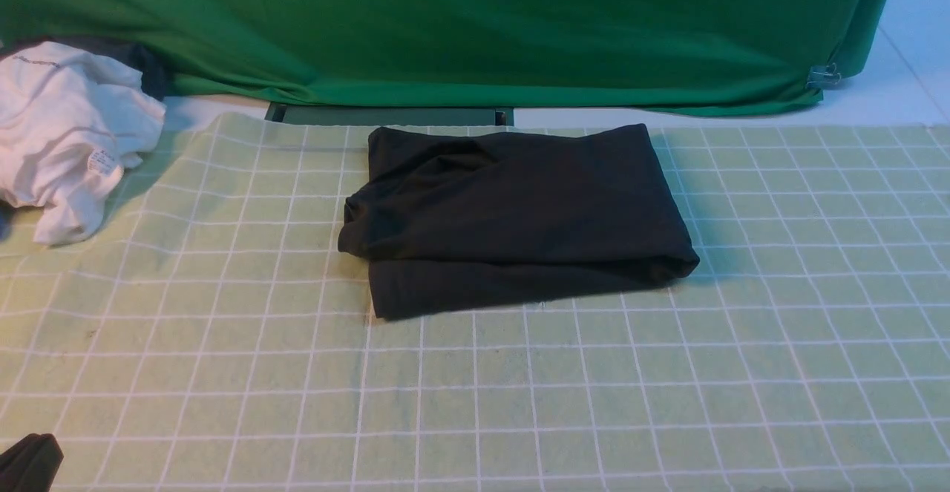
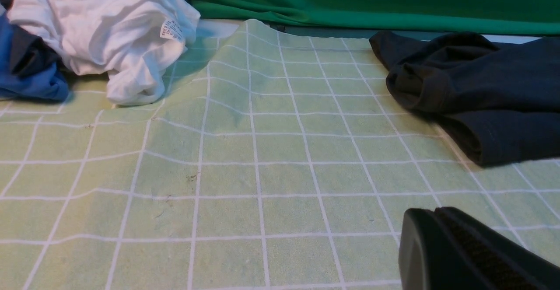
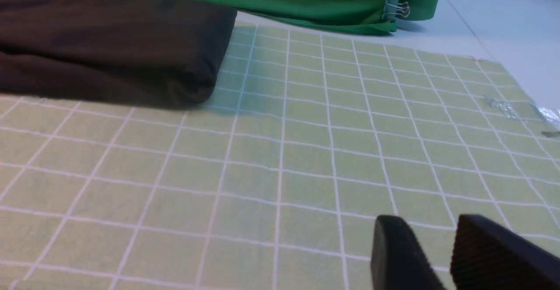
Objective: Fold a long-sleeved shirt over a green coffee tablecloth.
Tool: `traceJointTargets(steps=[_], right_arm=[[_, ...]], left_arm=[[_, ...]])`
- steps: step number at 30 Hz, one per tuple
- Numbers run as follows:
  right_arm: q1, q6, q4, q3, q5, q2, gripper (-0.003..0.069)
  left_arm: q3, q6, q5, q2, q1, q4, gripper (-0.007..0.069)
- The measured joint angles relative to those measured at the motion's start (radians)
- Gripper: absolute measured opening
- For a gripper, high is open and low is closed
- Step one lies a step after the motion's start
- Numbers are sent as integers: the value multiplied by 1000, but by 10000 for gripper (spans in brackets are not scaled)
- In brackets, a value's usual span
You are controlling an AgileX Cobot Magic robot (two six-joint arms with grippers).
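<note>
The black long-sleeved shirt (image 1: 512, 217) lies folded into a compact rectangle at the far middle of the pale green grid tablecloth (image 1: 594, 373). Its logo and collar print are hidden. In the left wrist view the shirt (image 2: 477, 89) shows one folded edge; in the right wrist view the shirt (image 3: 109, 49) shows the other, rounded end. My left gripper (image 2: 437, 213) hangs low over bare cloth well short of the shirt, jaws pressed together and empty; only its tip (image 1: 30, 462) shows in the front view. My right gripper (image 3: 431, 226) is slightly open, empty, over bare cloth.
A crumpled white garment (image 1: 67, 136) with a small label lies at the far left, with a blue cloth (image 2: 26, 71) beside it. A plain deep green backdrop (image 1: 475, 24) hangs behind, held by a binder clip (image 1: 822, 75). Bits of clear tape (image 3: 520, 110) mark the tablecloth's right edge.
</note>
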Motion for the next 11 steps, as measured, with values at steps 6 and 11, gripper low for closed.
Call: traceJointTargets(steps=[6,11], right_arm=[[0,0,0,0,0,0,240],[0,0,0,0,0,0,242]], left_arm=[[0,3,0,0,0,0,-36],[0,8,0,0,0,0,-36]])
